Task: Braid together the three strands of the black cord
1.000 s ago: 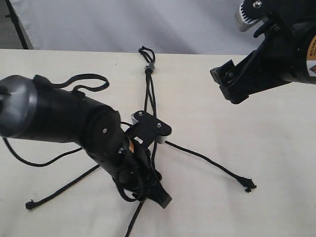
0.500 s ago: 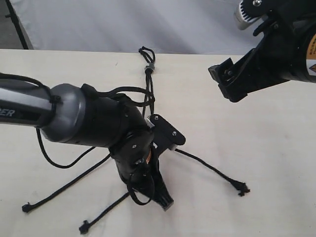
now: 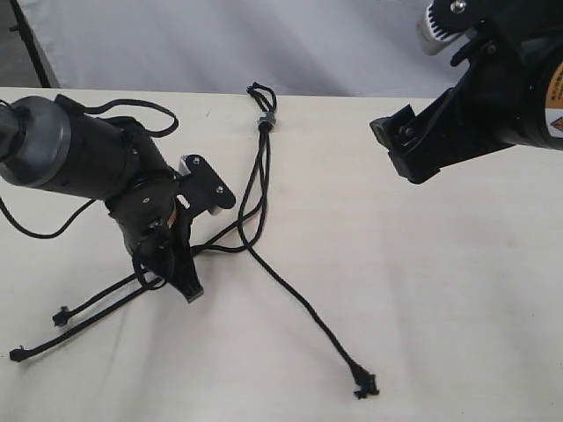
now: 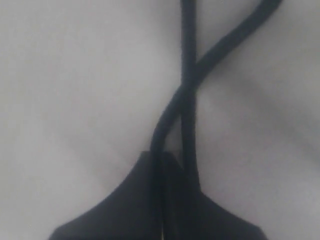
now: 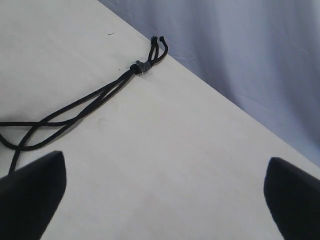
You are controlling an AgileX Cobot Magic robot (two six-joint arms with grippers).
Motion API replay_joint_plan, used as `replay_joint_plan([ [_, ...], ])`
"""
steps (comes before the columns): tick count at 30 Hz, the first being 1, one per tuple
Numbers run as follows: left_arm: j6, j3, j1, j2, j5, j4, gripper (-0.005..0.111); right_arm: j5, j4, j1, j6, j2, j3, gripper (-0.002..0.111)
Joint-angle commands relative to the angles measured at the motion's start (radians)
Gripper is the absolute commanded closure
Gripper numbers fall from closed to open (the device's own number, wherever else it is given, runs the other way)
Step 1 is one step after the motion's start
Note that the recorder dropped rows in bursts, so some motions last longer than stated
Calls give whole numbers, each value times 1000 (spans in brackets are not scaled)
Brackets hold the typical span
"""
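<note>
you're at a robotics lab test bench: bare pale tabletop, plain grey-white cloth backdrop hung behind, black stand pole at its edge. black left arm & right arm reach over the top, w/ a warning sticker on the right one.

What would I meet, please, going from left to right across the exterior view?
Outermost knotted tip → second knotted tip → left claw, shut on the cord → grey band → third knotted tip → right claw, open.
</note>
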Motion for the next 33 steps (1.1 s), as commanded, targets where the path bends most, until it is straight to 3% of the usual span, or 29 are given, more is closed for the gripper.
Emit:
replay_joint_plan([
  [1,0,46,-8,2,-21,-87,107,-27,-5,-6,8,-6,4,4],
  [5,81,51,-60,2,50,-280,107,-27,-5,-6,8,-6,4,4],
  [9,242,51,-200,0,117,-498,107,-27,-5,-6,8,-6,4,4],
  [12,293,44,-313,-9,127,-493,107,-29,-5,-6,8,-6,4,4],
  [14,247,44,-336,-30,115,-421,107,-26,-5,-6,8,-6,4,4],
  [19,-77,44,-296,-154,108,-146,107,-25,-5,-6,8,-6,4,4],
  [28,-83,69,-197,-259,112,-142,107,-25,0,-6,5,-6,4,4],
  [33,-96,175,-118,-257,19,-142,107,-25,6,-6,5,-6,4,4],
])
